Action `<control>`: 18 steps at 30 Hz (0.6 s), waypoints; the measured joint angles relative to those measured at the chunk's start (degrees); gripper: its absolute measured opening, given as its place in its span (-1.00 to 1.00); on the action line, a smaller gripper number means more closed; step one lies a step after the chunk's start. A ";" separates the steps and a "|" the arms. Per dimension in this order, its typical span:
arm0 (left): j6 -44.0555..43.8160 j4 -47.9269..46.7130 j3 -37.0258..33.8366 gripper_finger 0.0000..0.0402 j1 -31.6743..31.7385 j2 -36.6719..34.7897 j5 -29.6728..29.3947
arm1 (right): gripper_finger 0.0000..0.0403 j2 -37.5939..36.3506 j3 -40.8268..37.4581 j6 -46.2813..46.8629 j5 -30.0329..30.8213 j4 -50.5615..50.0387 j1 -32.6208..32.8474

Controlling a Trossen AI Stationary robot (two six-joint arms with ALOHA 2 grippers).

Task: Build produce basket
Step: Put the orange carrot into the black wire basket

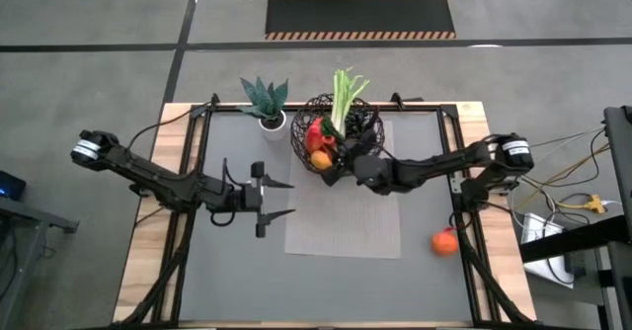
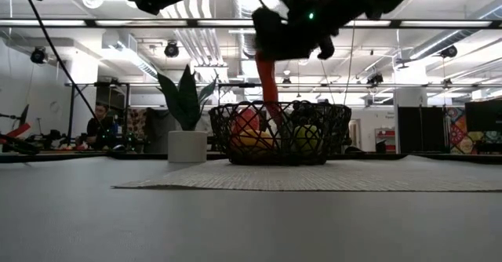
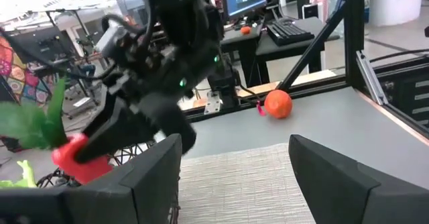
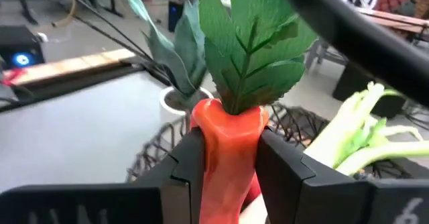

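A carrot point(image 4: 228, 150), orange with green leaves, is clamped upright between the fingers of the right gripper point(image 4: 226, 167), which is held just above the near right rim of the wire basket point(image 1: 337, 132). In the low view the carrot point(image 2: 269, 85) is seen hanging down into the basket point(image 2: 281, 132). A leek point(image 1: 343, 98) and red, orange and green produce are already seen inside it. The basket is set at the far edge of a pale mat point(image 1: 346, 211), beside a small white pot with a spiky plant point(image 1: 266, 103). The left gripper point(image 1: 281, 200) is held with fingers spread wide and empty, left of the mat. An orange fruit point(image 1: 444, 241) is left on the table point(image 1: 148, 271) at the right.
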 joint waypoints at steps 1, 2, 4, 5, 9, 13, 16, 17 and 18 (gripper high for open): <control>0.07 0.00 -0.19 0.29 0.00 -0.02 0.00 | -0.52 0.56 -0.12 0.18 -0.12 0.19 -0.46; 0.11 -0.12 -0.41 0.29 0.00 -0.07 0.00 | -0.52 1.16 -0.34 0.32 -0.08 0.09 -0.88; 0.12 -0.09 -0.70 0.29 0.00 -0.07 0.00 | -0.52 2.24 -0.42 0.80 -0.08 0.23 -1.52; 0.11 -0.09 -0.80 0.29 0.00 -0.07 -0.01 | -0.52 2.69 -0.42 1.15 -0.07 0.22 -1.76; 0.11 0.04 -1.16 0.29 0.00 -0.09 -0.02 | -0.52 4.05 -0.40 2.04 -0.08 0.08 -2.37; 0.10 1.07 -1.54 0.29 0.00 -0.09 -0.02 | -0.51 4.89 -0.43 4.13 -0.07 -1.34 -2.90; 0.09 1.10 -1.58 0.29 0.00 -0.09 -0.02 | -0.50 4.98 -0.51 4.26 -0.07 -1.77 -2.93; 0.09 1.10 -1.58 0.29 0.00 -0.09 -0.02 | -0.47 4.98 -0.51 4.28 -0.07 -2.01 -2.93; 0.09 1.14 -1.60 0.29 0.00 -0.09 -0.02 | -0.43 4.98 -0.51 4.27 -0.10 -2.31 -2.93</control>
